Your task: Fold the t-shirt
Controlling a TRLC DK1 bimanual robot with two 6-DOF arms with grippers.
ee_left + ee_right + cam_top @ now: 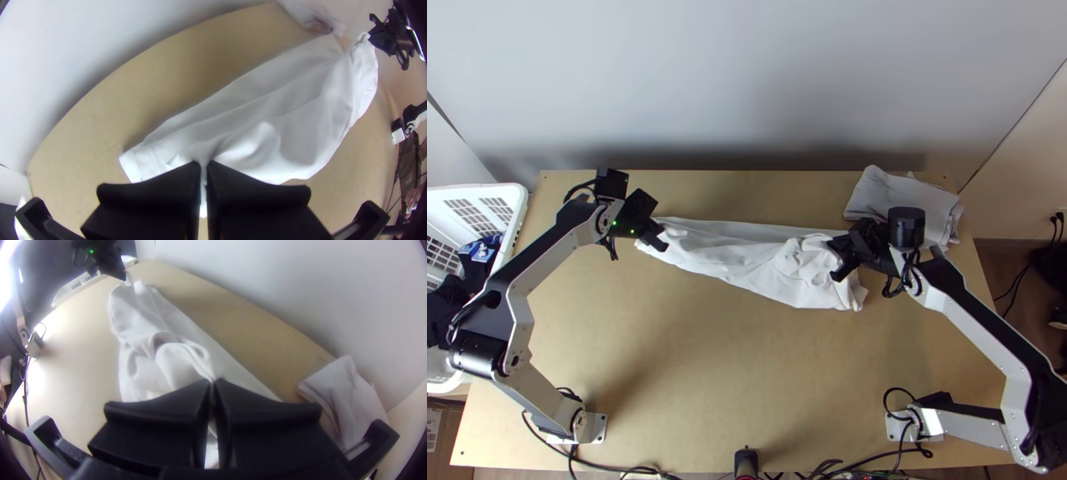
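You have one light wooden table here, and one pale wall stands behind its far edge. On the table lies one white t-shirt, stretched long and narrow across the far half, between your two grippers. It is bunched at the right end and more smooth toward the left.

Your left gripper has its fingers pressed together on the left end of the cloth. Your right gripper is also closed, with a pinch of the bunched part in it.

At the far right corner you find one stack of pale cloth; how many pieces it has, I cannot tell. On the left side is one white basket, with dark clothes inside and one blue piece with white marks.

The left wrist view shows you a hem with a stitched line beside the fingers, and a thin strip of cloth coming down between them. In the right wrist view, you see raised, rounded folds before the fingers, and one green light on the left arm.
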